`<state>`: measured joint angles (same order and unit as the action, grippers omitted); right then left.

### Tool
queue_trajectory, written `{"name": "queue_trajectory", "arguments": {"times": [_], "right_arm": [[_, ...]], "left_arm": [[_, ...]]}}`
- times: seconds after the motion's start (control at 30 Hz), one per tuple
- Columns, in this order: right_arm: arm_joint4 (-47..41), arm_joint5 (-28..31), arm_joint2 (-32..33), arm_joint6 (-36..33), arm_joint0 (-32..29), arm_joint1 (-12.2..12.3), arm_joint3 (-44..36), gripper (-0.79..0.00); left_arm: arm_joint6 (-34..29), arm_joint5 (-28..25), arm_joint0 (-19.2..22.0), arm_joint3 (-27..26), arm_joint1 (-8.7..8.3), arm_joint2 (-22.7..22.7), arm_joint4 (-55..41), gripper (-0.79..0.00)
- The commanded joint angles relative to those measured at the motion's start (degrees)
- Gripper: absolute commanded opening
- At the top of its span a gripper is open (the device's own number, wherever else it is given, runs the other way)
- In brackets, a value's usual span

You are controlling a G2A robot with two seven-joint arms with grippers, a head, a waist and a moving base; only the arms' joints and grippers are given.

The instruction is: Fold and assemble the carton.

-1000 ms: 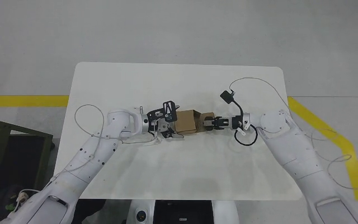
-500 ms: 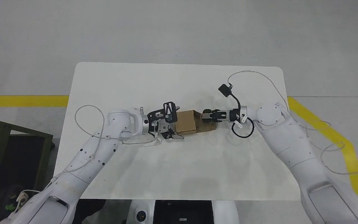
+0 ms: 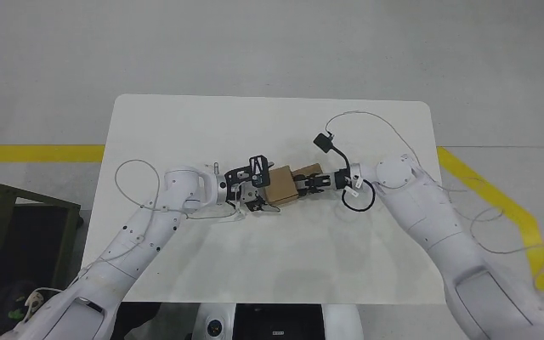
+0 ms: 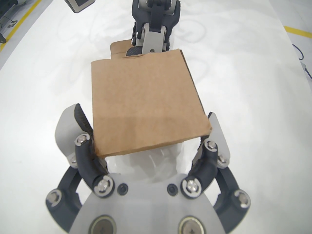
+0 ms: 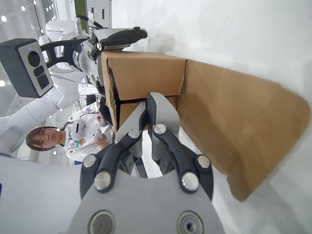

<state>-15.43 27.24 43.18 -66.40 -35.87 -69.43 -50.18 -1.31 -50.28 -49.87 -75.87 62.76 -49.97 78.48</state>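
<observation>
Centrally, the left gripper (image 4: 143, 127) has the boxy brown cardboard carton (image 3: 285, 185) between its open fingers, above the smooth white table (image 3: 255, 119). The right gripper (image 5: 147, 105), fingers pressed together, has advanced left against its open end.

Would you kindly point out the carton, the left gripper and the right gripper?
carton (image 4: 146, 98): left wrist view, middle of its broad brown panel.
left gripper (image 4: 146, 122): left wrist view, midway between its fingertips.
right gripper (image 5: 147, 103): right wrist view, between its closed fingertips.
</observation>
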Motion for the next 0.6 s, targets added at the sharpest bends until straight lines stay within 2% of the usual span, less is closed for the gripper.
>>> {"name": "queue_trajectory", "arguments": {"times": [0.0,0.33,0.57], "right_arm": [[-0.45,0.06,-0.51,-0.43,0.27,-0.41,0.4,-0.785],[-1.54,1.54,-1.31,-1.79,1.67,-1.73,3.27,-0.785],[-1.69,2.26,1.25,-4.28,2.44,-0.75,4.68,-0.785]], "left_arm": [[0.02,-0.13,0.01,0.04,0.03,-0.02,0.04,0.0],[0.02,-0.39,-0.03,0.1,0.15,-0.18,0.37,0.0],[0.17,-0.22,-0.35,0.19,0.16,-0.62,0.22,0.0]]}}
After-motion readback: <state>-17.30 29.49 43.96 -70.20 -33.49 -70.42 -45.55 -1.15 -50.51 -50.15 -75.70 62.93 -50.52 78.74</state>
